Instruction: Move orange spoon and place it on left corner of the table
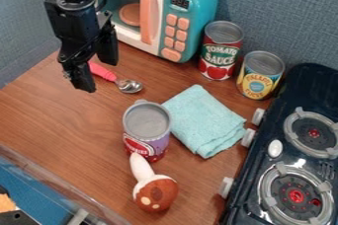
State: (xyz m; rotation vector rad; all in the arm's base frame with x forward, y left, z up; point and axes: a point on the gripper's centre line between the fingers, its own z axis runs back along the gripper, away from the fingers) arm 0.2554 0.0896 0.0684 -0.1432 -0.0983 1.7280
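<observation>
The gripper [96,70] hangs at the upper left, in front of the toy microwave, with its two fingers apart and open. A spoon [104,73] with a pinkish-red handle and a metal bowl lies on the wooden table [49,105]. Its handle end is partly hidden behind the gripper, and its bowl points to the lower right, clear of the fingers. Nothing is visibly held. How far the fingertips are above the table, I cannot tell.
A teal toy microwave [198,2] stands at the back, with a tomato can [220,51] and a yellow-labelled can [259,76] beside it. Mid-table are a purple-labelled can [147,128], a folded cloth [203,120] and a toy mushroom [155,193]. A dark stove [290,115] borders the right.
</observation>
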